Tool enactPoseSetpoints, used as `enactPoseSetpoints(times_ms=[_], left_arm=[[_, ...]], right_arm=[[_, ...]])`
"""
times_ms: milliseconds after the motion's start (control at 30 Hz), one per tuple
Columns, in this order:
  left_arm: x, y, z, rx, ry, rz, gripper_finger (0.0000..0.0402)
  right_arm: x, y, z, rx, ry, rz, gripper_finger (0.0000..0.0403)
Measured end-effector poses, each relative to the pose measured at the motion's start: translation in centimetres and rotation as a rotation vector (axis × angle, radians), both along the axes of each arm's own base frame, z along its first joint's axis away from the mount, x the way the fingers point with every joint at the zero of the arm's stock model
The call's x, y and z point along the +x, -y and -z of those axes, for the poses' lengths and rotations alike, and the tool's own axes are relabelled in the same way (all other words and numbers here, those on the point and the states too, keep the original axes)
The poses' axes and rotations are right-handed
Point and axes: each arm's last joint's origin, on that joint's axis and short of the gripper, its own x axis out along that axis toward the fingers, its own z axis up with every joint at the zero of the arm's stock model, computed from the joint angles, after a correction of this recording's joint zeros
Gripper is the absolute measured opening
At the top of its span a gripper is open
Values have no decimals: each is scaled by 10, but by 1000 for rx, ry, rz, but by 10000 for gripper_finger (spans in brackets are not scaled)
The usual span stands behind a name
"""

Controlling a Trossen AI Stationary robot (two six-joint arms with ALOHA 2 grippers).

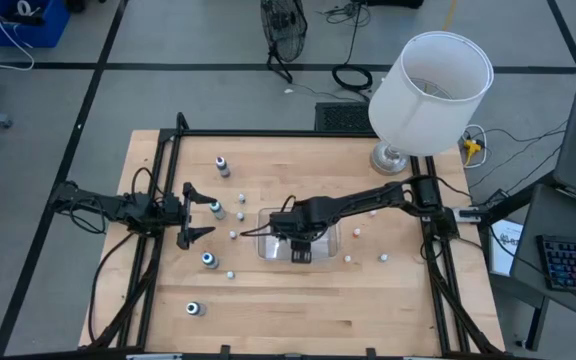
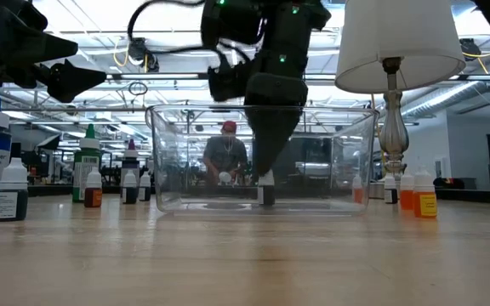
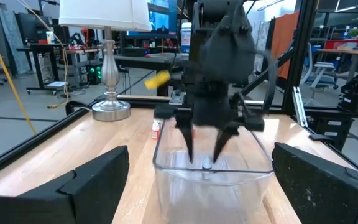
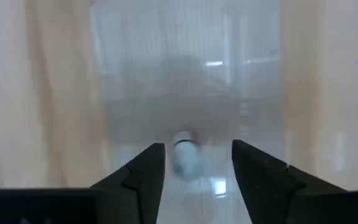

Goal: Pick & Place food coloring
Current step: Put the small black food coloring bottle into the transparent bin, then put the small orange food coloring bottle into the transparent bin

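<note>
The right end effector (image 4: 194,165) is down inside the clear tub (image 1: 268,247), at the centre of the high view. Its fingers are released. The right wrist view shows what the others hardly show: a small whitish bottle (image 4: 185,155) lies on the tub floor between the two fingertips, with a gap at each side, so nothing grasps it. In the left wrist view the same end effector (image 3: 205,149) points down into the tub (image 3: 166,158), fingers spread, and the bottle is only a small blur under them. In the low view the tub wall (image 2: 177,161) stands in front of the fingers.

The left end effector (image 1: 196,215) waits at the centre left of the high view, fingers wide apart and empty, beside a blue-capped bottle (image 1: 215,208).

Only the high view shows how the other bottles are scattered on the tabletop (image 1: 298,310): a dark-capped one (image 1: 223,164) in the upper left, some more below the left end effector, small ones to the right of the tub. A lamp (image 1: 428,95) stands in the upper right. The low view alone shows a person (image 2: 227,153) behind the tub.
</note>
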Motion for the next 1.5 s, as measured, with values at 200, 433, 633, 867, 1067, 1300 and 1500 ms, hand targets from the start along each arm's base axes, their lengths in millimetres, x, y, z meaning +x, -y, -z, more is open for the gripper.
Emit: enactPoseSetpoints(times_ms=[200,433,633,867,1067,1300,1500], left_arm=[[0,0,0,0,0,0,390],[0,0,0,0,0,0,390],[0,0,0,0,0,0,390],[0,0,0,0,0,0,390],[0,0,0,0,0,0,390],[0,0,0,0,0,0,390],[0,0,0,0,0,0,390]], right_arm=[[-20,3,-59,-19,126,46,165],[-66,8,-124,-27,206,174,164],[-111,6,-144,-99,128,293,166],[-166,21,-102,-191,-115,462,175],[-194,34,-52,-160,-137,533,207],[-213,52,-12,-104,-170,616,229],[-214,61,5,-68,-120,620,228]])
